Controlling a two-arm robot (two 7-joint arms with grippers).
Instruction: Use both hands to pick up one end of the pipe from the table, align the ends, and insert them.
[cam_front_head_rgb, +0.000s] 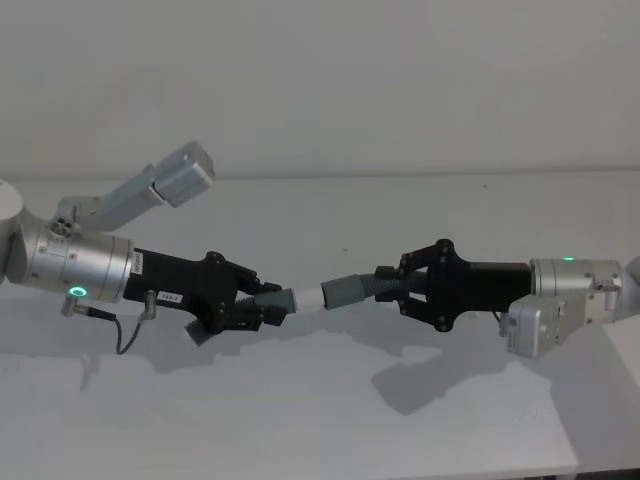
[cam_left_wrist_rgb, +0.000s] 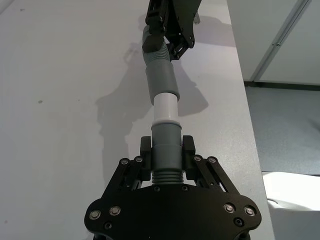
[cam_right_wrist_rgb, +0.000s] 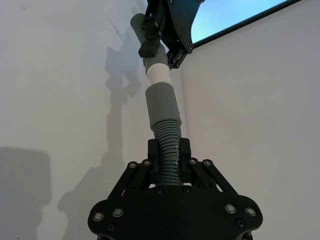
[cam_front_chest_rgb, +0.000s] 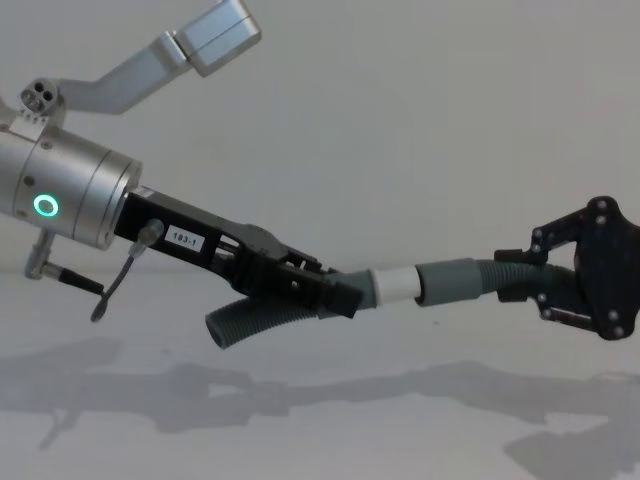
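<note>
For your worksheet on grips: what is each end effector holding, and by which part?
The left end effector grips the white-tipped hose piece just behind its tip. The right end effector grips the cuffed hose piece on its ribbed section.

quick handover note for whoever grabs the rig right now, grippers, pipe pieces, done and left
Left gripper: shut on the white-tipped hose piece, held above the table.
Right gripper: shut on the cuffed hose piece, also in the air.
Done: both pieces lifted, ends lined up, white tip at the mouth of the grey cuff.
Left: push the tip fully in; much of it is still exposed.
</note>
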